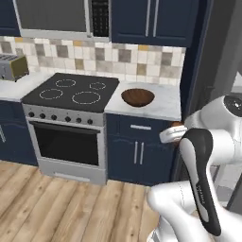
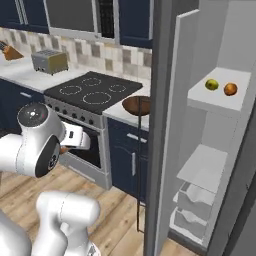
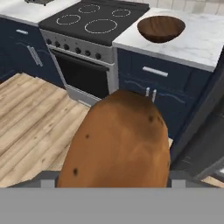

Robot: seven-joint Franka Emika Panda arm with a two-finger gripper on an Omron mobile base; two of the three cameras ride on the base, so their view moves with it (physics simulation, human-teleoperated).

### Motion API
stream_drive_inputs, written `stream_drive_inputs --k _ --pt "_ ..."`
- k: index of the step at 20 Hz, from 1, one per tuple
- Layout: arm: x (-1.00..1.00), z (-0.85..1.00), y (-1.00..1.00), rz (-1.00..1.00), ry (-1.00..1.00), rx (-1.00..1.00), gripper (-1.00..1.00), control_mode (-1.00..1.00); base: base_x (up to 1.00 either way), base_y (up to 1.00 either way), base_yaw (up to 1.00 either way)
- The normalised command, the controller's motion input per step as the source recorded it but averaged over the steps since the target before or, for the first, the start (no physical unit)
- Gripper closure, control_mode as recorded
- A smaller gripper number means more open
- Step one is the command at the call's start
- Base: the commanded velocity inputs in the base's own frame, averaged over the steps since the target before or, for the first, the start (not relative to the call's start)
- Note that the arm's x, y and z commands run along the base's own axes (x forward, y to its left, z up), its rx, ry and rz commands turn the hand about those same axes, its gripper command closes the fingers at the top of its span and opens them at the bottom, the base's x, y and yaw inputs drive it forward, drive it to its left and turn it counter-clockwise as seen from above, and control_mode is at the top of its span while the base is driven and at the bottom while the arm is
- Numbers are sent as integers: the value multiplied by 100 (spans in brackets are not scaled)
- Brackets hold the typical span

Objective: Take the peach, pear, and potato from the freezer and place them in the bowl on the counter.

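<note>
The claw (image 3: 114, 186) is clenched around the potato (image 3: 117, 142), which sits big and close in the hand view, out over the wood floor (image 3: 35, 118) and well apart from the bowl (image 3: 161, 28). So the job looks about one third along: the potato is out of the freezer (image 2: 200, 125) but not in the bowl yet. The bowl on the worktop (image 1: 160, 106) looks empty. The pear (image 2: 212, 84) and the peach (image 2: 230, 89) lie near each other on a white freezer shelf (image 2: 220, 97), so both are left to fetch. The potato is a dull brown oval lump with small dark spots and looks a bit rough. The pear is round, yellow-green and smooth. The peach is round, orange and shiny. The bowl is wide, shallow and made of dark brown wood. The worktop is white stone with grey veins, over dark blue cupboards (image 1: 137, 151) with silver handles. Beside it stands a black stove (image 1: 71, 92) with white rings.
</note>
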Motion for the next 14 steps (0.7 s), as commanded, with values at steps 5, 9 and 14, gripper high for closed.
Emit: stream_drive_inputs --k 5,9,14 --pt "0 0 0 0 0 0 100 100 86 97 25" --pt "0 0 0 0 0 0 100 100 100 63 -27" --pt "0 0 0 0 0 0 100 100 100 31 -48"
